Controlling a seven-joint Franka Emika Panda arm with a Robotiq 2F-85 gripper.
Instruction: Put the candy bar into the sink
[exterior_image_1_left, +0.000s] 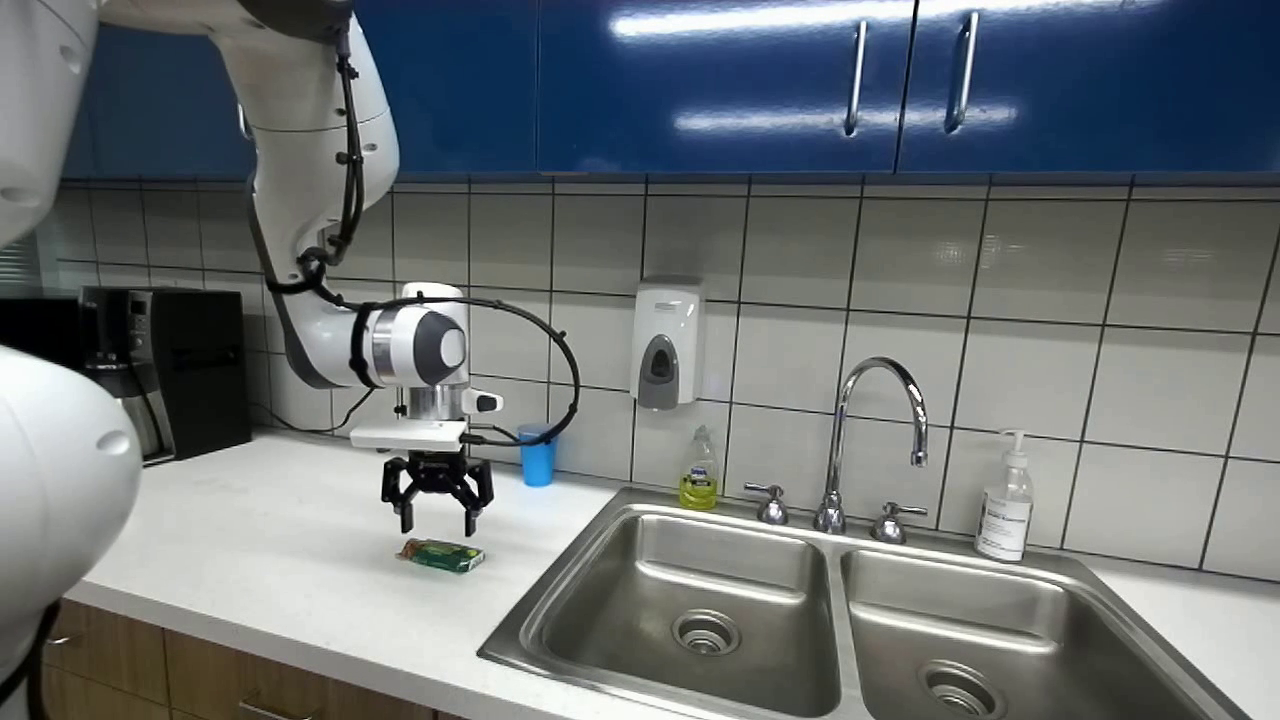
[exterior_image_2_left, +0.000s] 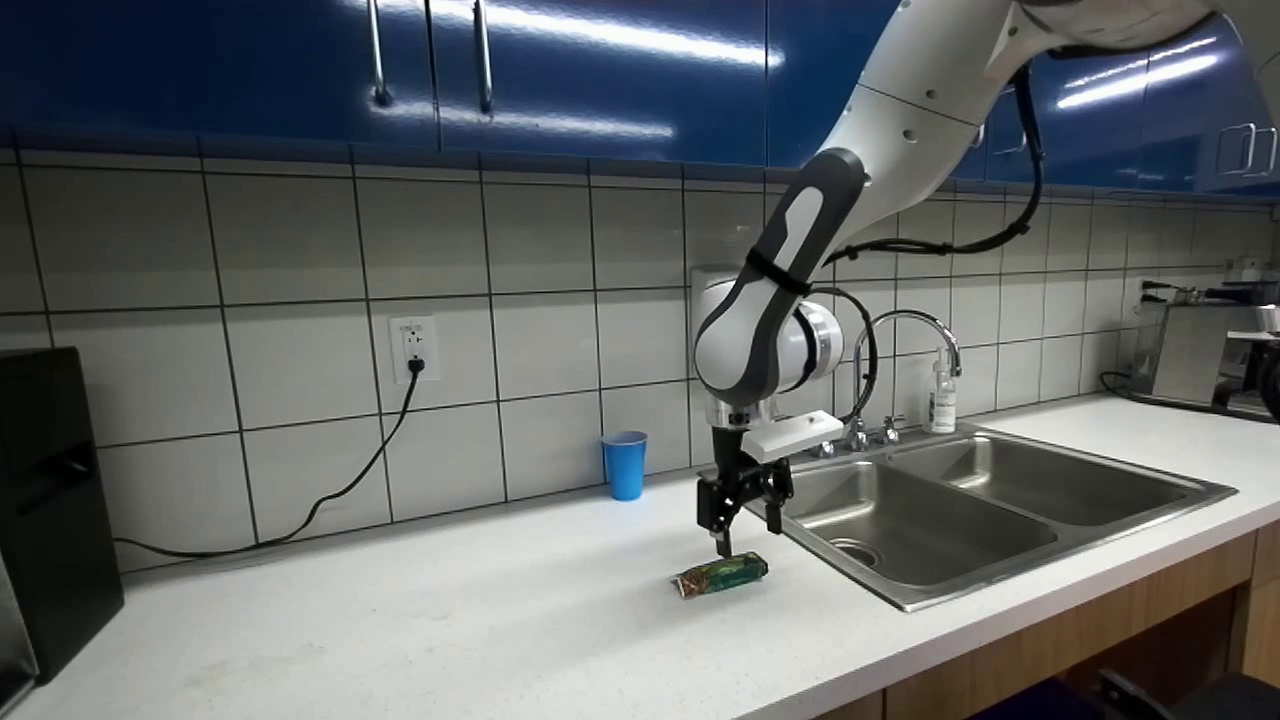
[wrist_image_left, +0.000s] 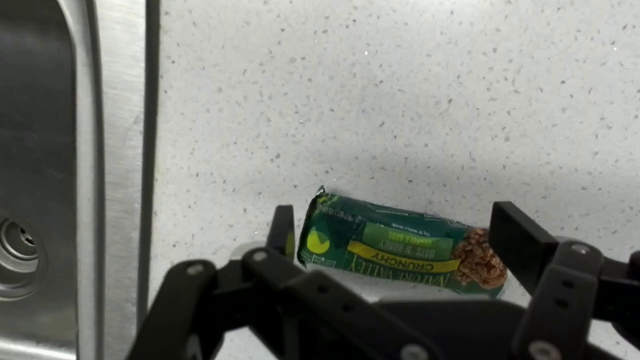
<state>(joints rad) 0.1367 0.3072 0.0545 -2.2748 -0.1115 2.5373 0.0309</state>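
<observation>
The candy bar, in a green wrapper with a brown end, lies flat on the white counter in both exterior views (exterior_image_1_left: 441, 555) (exterior_image_2_left: 722, 575). It also lies in the lower middle of the wrist view (wrist_image_left: 400, 242). My gripper (exterior_image_1_left: 438, 530) hangs above the bar, pointing down, open and empty. In the wrist view the fingers (wrist_image_left: 393, 225) stand off the bar's two short ends, with its length spanning between them. The stainless sink has two basins. Its left-hand basin (exterior_image_1_left: 620, 620) is the one beside the bar, and its edge shows at the left of the wrist view (wrist_image_left: 120, 100).
A blue cup (exterior_image_1_left: 538, 457) stands against the tiled wall behind my gripper. The chrome faucet (exterior_image_1_left: 845, 420), a yellow soap bottle (exterior_image_1_left: 699, 480) and a pump bottle (exterior_image_1_left: 1005, 510) stand along the sink's back. A black machine (exterior_image_1_left: 200, 360) stands at the counter's far end.
</observation>
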